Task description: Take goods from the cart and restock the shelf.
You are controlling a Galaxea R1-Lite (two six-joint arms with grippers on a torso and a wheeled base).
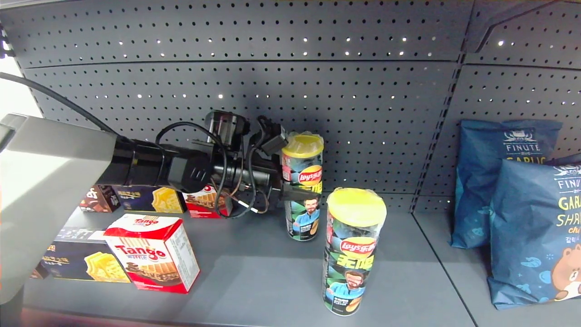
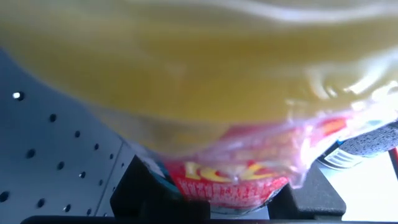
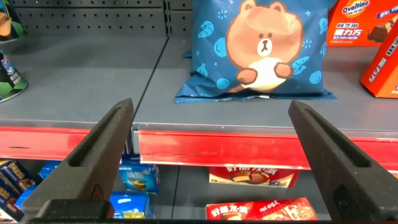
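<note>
Can of chips, yellow-lidded, upright toward the rear of the shelf, near the pegboard. Your left gripper lies at the can's left side and pinches it at mid-height. In the head view one dark finger crosses the label. In the left wrist view the fingers flank the can on either side, beneath its lid. The base appears to sit on the shelf, though you cannot confirm contact from these views.

A second can of the same kind stands upright nearer the front edge of the shelf, to the right of the held one and apart from it.

Left of the cans, note a row of wafer boxes at the rear, partly hidden by the arm. Nearer the front edge there is a red-and-white box with a dark box just beside it. Right of the cans, past the shelf seam, two blue bags stand leaning, the nearer one overlapping the other.

Your right gripper is spread wide, with nothing between its fingers. It sits in front of the red edge strip of a shelf and faces a bear bag standing there. Orange boxes stand beside that bag, and more packets fill the shelf below.
</note>
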